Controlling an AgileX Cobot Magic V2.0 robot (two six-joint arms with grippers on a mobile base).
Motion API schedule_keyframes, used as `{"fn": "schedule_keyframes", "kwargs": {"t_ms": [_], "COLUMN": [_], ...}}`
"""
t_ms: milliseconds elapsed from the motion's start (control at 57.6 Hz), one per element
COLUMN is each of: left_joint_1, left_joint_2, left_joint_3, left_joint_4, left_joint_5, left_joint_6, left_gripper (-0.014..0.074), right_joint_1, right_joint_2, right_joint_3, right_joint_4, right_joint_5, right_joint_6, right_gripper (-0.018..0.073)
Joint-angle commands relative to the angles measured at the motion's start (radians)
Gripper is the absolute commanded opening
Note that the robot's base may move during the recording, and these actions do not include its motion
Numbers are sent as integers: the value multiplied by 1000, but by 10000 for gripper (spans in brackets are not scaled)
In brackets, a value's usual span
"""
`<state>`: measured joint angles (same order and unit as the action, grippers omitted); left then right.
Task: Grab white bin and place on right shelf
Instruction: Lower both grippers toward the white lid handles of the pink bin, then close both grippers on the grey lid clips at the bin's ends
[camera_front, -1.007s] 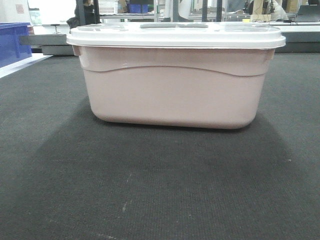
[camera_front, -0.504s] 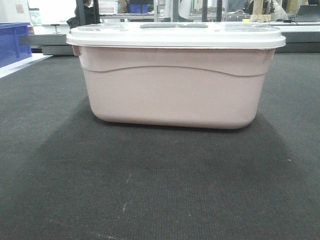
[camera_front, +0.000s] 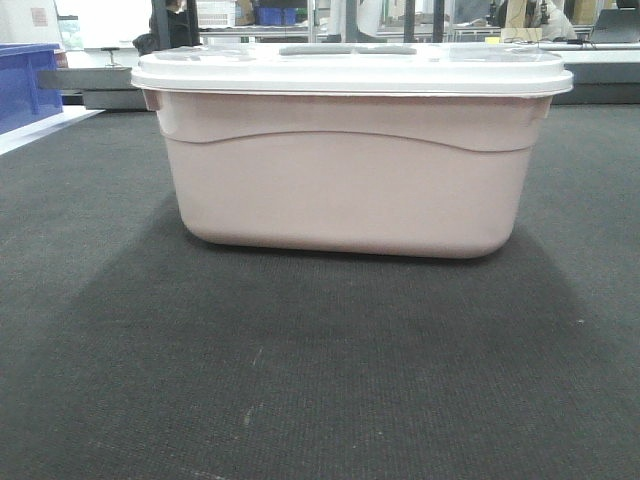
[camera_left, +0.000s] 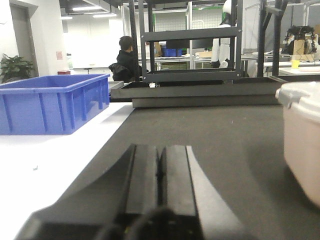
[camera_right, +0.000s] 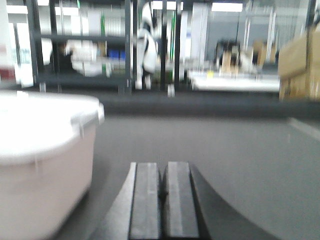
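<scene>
The white bin (camera_front: 350, 170), a pale pinkish-beige tub with a flat white lid and grey handle recess, stands on the dark carpet straight ahead in the front view. Its left end shows at the right edge of the left wrist view (camera_left: 302, 135) and its right end at the left of the right wrist view (camera_right: 40, 155). My left gripper (camera_left: 159, 150) is shut and empty, low over the carpet to the left of the bin. My right gripper (camera_right: 162, 167) is shut and empty, to the right of the bin. The right shelf is out of view.
A blue open crate (camera_left: 50, 102) sits on a white surface at the left, also at the front view's left edge (camera_front: 25, 85). A dark rack (camera_left: 190, 50) and a seated person (camera_left: 125, 60) stand behind. Cardboard boxes (camera_right: 300, 65) are at the far right.
The bin looks a touch larger and its lid edges reach slightly further out, so the view has crept a little closer. Nothing else has moved.
</scene>
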<state>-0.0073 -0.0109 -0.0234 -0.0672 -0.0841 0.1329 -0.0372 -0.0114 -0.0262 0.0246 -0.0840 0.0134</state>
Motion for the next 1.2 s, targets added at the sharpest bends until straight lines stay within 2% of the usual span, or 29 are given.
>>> {"fn": "schedule_keyframes", "kwargs": {"t_ms": [0, 208, 347, 451, 573, 660, 677, 781, 886, 955, 1042, 1181], "left_joint_1": [-13, -13, -13, -13, -13, -13, -13, -13, -13, -13, -2, 69], "left_joint_2": [22, 221, 400, 532, 624, 682, 693, 778, 872, 954, 1037, 1179], "left_joint_3": [-166, -574, -762, -846, -888, -923, -931, -1006, -1097, -1174, -1247, -1348], "left_joint_4": [0, -8, -59, -152, -233, -283, -289, -333, -456, -583, -677, -845], "left_joint_5": [-5, 303, 443, 470, 487, 548, 564, 689, 764, 795, 825, 934], "left_joint_6": [3, 3, 3, 3, 3, 3, 3, 3, 19, 84, 141, 271], "left_gripper": [-115, -98, 20, 192, 372, 454, 461, 476, 476, 476, 476, 476], "right_joint_1": [-6, -6, -6, -6, -6, -6, -6, -6, -6, -7, -8, -60], "right_joint_2": [-9, 168, 322, 438, 541, 595, 602, 646, 691, 743, 804, 942], "right_joint_3": [-149, -462, -573, -616, -635, -635, -636, -670, -762, -851, -969, -1152], "right_joint_4": [4, 5, 52, 59, 73, 85, 87, 120, 177, 212, 263, 360], "right_joint_5": [-89, 97, 84, 47, 39, 44, 46, 111, 281, 411, 548, 752], "right_joint_6": [-3, -3, -2, -2, -2, -2, -2, -2, -2, -2, 4, 16], "right_gripper": [74, 74, 120, 253, 487, 634, 652, 632, 632, 632, 627, 624]}}
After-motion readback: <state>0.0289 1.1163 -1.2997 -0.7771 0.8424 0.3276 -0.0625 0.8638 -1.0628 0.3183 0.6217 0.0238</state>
